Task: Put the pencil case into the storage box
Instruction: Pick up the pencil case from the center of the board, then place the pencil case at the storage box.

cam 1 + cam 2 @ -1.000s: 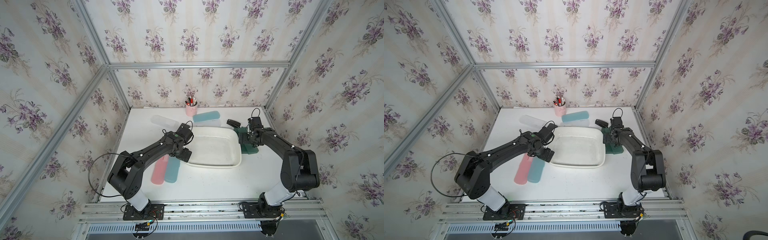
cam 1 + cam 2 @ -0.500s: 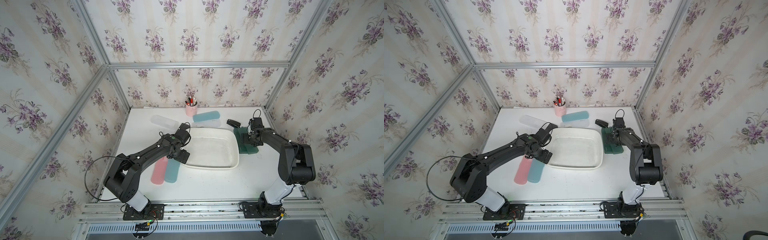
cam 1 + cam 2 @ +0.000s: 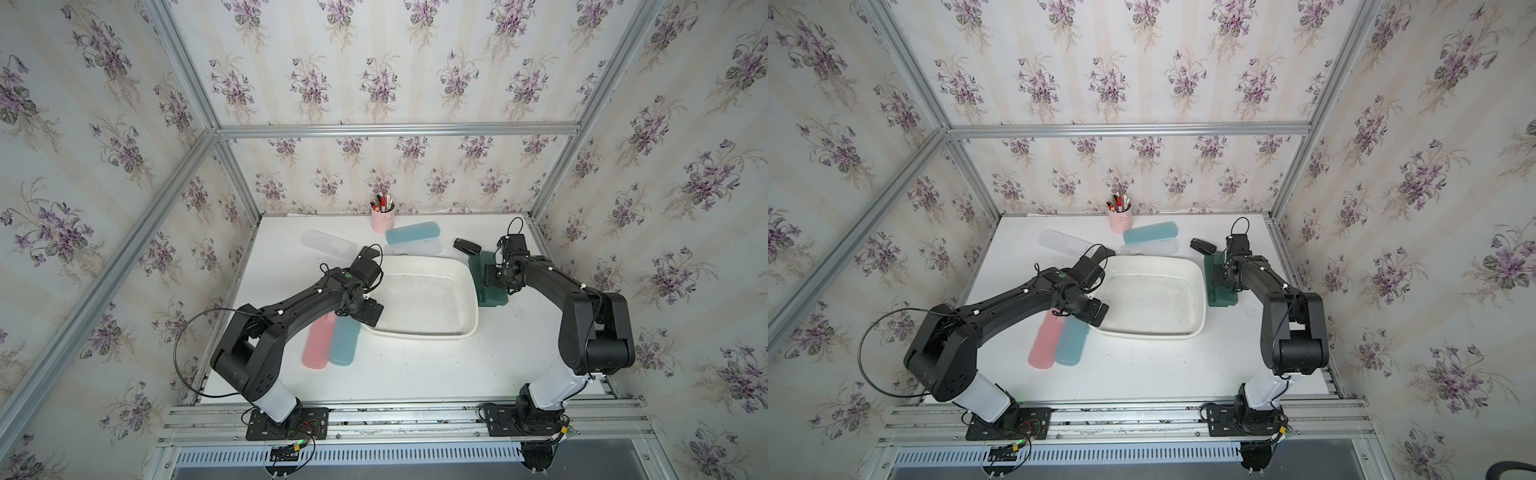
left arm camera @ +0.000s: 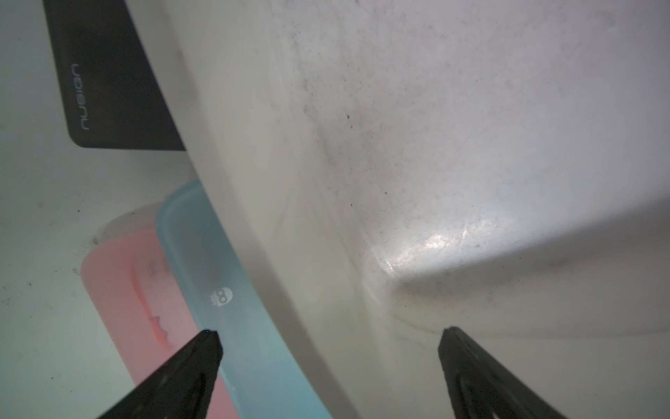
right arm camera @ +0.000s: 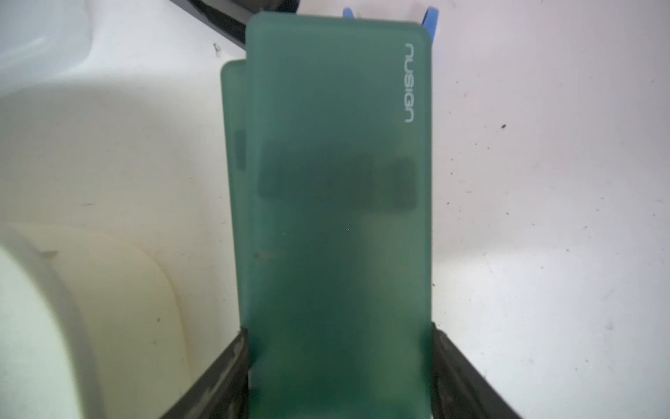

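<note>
Near left: pink case (image 3: 318, 347) and blue case (image 3: 344, 343) lie on the surface, tucked at the storage box (image 3: 419, 333) corner. Left claw (image 4: 330, 331) hangs released astride that rim. Box interior is empty, so nothing is stowed yet. Right claw (image 5: 339, 333), just beside the box's right rim, is clenched on the green pencil case (image 5: 337, 145) by its long edges. Lift and placement remain. Far back stands the pen cup (image 3: 382, 220).

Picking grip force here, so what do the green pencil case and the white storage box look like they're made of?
The green pencil case: likely frosted, matte plastic; a dark shape shows blurred through it, printed logo. The storage box: likely smooth hard plastic, slightly glossy; a light glint on its scuffed, speckled floor.
</note>
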Tool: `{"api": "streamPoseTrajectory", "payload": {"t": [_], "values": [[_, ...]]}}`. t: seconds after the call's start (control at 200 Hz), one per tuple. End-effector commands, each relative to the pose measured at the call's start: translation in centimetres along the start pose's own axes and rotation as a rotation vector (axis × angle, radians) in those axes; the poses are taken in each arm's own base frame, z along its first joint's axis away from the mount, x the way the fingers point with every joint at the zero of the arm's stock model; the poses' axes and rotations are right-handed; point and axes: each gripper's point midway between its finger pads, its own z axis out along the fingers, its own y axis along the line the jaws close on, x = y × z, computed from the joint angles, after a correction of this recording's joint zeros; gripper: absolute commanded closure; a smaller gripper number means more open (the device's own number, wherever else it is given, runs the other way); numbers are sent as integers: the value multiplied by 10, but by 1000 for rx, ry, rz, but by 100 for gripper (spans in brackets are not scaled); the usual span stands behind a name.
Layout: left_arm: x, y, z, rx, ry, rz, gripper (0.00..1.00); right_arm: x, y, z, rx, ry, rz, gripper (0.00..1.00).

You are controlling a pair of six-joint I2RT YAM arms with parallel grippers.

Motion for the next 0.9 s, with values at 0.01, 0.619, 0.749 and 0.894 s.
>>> {"api": "streamPoseTrajectory", "payload": {"t": [0.01,0.619,0.749,0.894], "values": [[0,-2,5,8,3,0,1,-9,3,-18,-25,-43,39,36],[-7,-10,12,41,-2,-45,1,23,115,-109,-218,-99,8,36],[-6,-9,8,41,-10,-51,1,43,128,-95,-198,-52,7,36],[-1,-8,8,36,-6,-47,1,60,129,-83,-174,-6,27,36]]}}
